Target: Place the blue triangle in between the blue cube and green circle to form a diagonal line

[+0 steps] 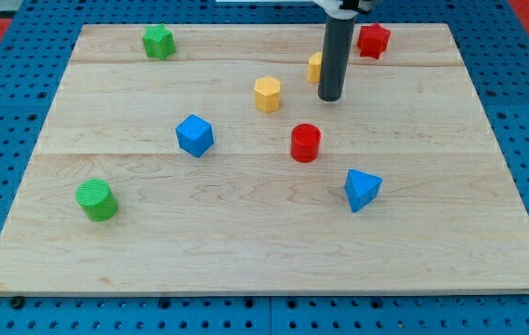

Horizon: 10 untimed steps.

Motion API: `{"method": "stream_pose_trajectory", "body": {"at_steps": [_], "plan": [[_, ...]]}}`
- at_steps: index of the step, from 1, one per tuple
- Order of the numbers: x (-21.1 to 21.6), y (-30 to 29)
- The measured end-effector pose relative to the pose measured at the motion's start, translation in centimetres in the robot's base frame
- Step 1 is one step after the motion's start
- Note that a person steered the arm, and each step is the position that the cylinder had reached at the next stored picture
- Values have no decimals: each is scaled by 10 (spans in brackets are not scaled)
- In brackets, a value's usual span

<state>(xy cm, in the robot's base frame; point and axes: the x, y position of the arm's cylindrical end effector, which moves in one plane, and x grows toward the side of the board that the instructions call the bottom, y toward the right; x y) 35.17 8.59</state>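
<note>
The blue triangle lies right of the board's middle, toward the view's bottom. The blue cube sits left of centre. The green circle stands at the lower left. The three blue and green pieces are well apart from each other. My tip rests on the board near the view's top, above and slightly left of the blue triangle, touching none of the three. The rod rises straight up out of view.
A red cylinder stands between the tip and the blue triangle. A yellow hexagon block lies left of the tip; another yellow block is partly hidden behind the rod. A red star and green star sit near the top edge.
</note>
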Motion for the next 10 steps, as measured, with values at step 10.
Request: {"method": "stream_pose_trajectory", "body": {"at_steps": [10], "plan": [[111,-37]]}}
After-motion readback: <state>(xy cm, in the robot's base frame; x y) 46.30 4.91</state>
